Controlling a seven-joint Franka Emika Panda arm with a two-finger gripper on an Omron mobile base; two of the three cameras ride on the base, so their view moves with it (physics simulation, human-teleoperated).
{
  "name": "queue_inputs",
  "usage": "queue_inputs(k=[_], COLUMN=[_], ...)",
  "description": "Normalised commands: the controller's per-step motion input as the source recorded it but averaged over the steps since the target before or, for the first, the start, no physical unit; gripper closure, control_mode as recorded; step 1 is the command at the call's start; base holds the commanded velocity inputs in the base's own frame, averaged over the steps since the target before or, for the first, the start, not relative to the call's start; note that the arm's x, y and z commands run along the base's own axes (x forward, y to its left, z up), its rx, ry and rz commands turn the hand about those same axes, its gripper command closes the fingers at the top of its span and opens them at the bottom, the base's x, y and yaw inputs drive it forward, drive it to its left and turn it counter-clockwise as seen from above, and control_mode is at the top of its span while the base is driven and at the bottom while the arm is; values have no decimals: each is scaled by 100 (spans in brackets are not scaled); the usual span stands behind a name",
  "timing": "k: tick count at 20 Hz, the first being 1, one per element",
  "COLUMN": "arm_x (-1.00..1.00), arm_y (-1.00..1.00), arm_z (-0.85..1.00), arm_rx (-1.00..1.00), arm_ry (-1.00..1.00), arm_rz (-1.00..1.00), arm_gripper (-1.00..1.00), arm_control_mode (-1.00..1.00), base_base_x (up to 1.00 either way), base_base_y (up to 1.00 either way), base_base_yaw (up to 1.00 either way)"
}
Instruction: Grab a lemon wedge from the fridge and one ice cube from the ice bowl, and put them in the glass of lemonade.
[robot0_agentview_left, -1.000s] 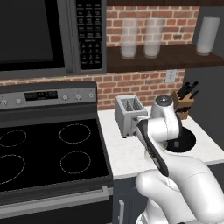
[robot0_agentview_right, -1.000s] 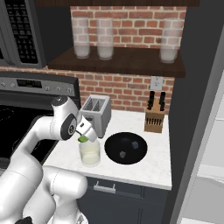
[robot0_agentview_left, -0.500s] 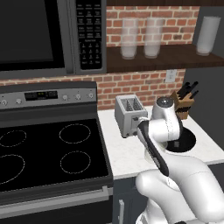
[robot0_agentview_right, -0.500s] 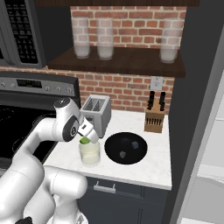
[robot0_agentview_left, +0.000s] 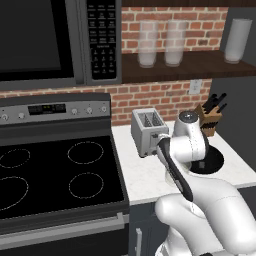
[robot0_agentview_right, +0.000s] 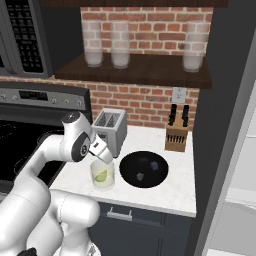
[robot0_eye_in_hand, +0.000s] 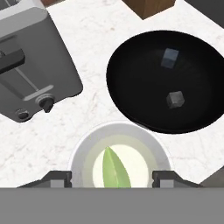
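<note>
The gripper (robot0_eye_in_hand: 112, 177) is hovering directly over the glass of lemonade (robot0_agentview_right: 102, 176), jaws spread wide and holding nothing. The lemon wedge (robot0_eye_in_hand: 114, 170) is floating in the glass, so the ice step looks next. Judgement: it should lift clear of the rim, shift to the ice bowl (robot0_eye_in_hand: 131, 105) just beside the glass, and pinch one cube squarely. Counts: two ice cubes (robot0_eye_in_hand: 176, 99) in the bowl, one wedge, one toaster (robot0_agentview_right: 111, 131) behind the glass on the table (robot0_agentview_right: 165, 192).
</note>
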Motion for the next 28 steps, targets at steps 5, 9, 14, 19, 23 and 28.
queue_inputs(k=[5, 9, 14, 19, 23, 28], arm_x=[0, 0, -4, -29, -3, 0], arm_y=[0, -1, -10, -21, -36, -48], arm_z=[0, 12, 32, 22, 5, 5], arm_rx=[0, 1, 7, 9, 6, 6], arm_ry=[0, 0, -1, 0, 0, 0], arm_rz=[0, 0, 0, 0, 0, 0], arm_gripper=[-100, -100, -100, -100, -100, -100], arm_control_mode=[-100, -100, -100, -100, -100, -100], base_base_x=[0, 0, 0, 0, 0, 0], base_base_y=[0, 0, 0, 0, 0, 0], base_base_yaw=[0, 0, 0, 0, 0, 0])
